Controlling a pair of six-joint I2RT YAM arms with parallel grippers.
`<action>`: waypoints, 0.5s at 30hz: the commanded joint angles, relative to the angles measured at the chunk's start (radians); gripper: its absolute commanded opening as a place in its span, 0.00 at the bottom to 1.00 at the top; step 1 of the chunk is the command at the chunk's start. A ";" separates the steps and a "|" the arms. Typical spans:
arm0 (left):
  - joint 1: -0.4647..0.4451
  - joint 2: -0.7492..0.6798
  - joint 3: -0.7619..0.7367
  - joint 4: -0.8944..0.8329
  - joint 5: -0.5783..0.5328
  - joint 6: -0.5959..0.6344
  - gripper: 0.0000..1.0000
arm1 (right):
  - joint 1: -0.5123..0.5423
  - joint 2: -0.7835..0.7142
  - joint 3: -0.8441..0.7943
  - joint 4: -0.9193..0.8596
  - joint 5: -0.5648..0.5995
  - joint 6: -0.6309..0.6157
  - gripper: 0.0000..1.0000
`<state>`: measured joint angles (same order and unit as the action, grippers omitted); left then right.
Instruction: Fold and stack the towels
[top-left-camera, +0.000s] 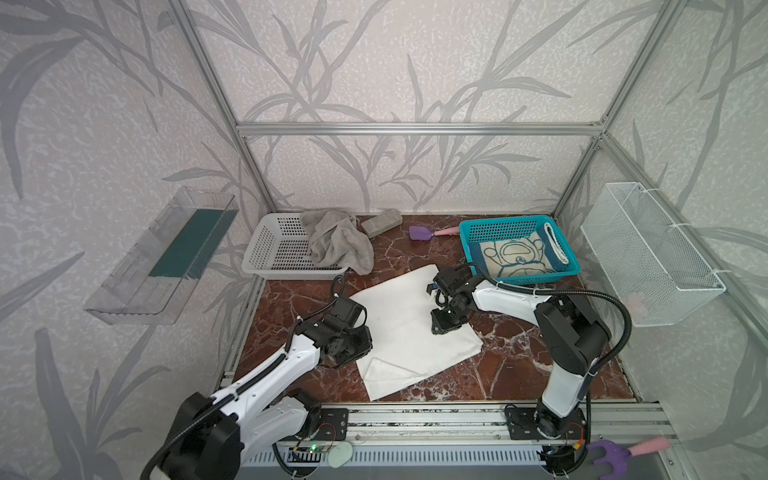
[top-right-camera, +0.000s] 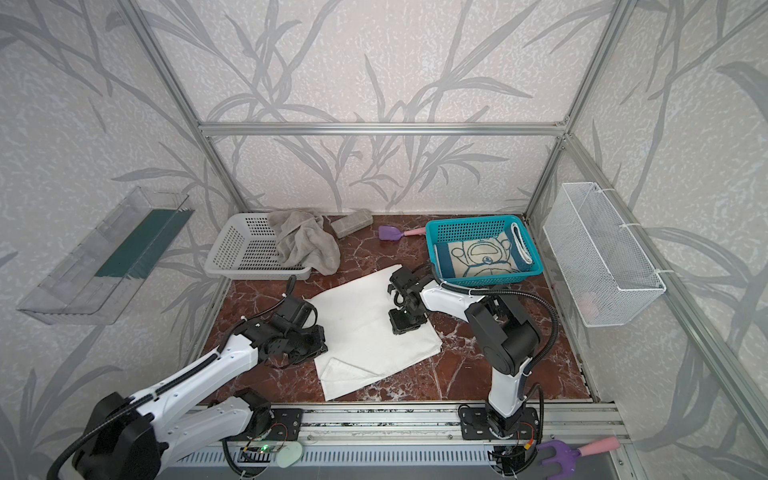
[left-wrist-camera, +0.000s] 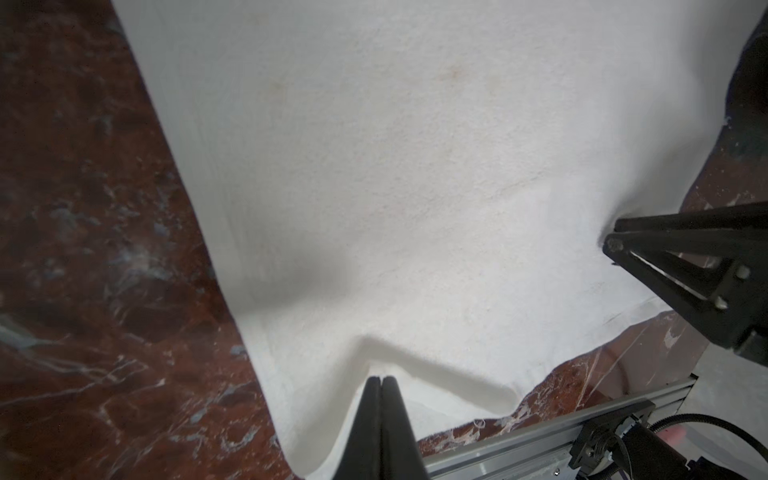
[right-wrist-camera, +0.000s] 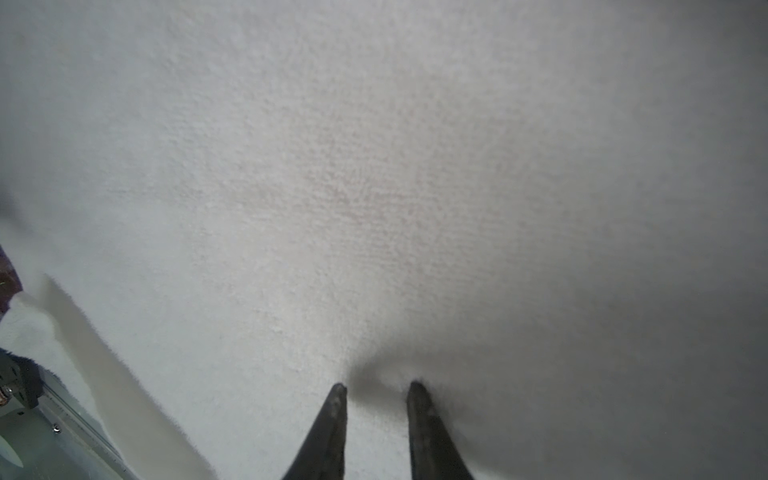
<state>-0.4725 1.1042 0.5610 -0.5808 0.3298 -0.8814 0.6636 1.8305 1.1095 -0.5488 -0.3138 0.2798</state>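
white towel (top-left-camera: 399, 332), edge in left hand (left-wrist-camera: 380, 379)

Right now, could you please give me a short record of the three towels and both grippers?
white towel: spread on table, near corner folded over
grey towel: crumpled, draped over rim of white basket
cartoon towel: lying in blue basket
left gripper: shut, pinching white towel's edge
right gripper: open, tips pressing on white towel
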 joint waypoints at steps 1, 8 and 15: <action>0.031 0.076 -0.023 0.099 0.069 0.060 0.00 | -0.005 0.037 -0.004 -0.005 0.014 0.002 0.27; 0.010 0.067 -0.134 0.133 0.156 0.062 0.00 | -0.008 0.066 0.025 -0.012 0.022 -0.001 0.27; -0.285 -0.047 -0.165 0.087 0.139 -0.014 0.00 | -0.017 0.101 0.026 -0.001 0.030 0.019 0.27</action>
<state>-0.6609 1.0809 0.4030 -0.4660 0.4660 -0.8497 0.6556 1.8652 1.1465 -0.5579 -0.3279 0.2878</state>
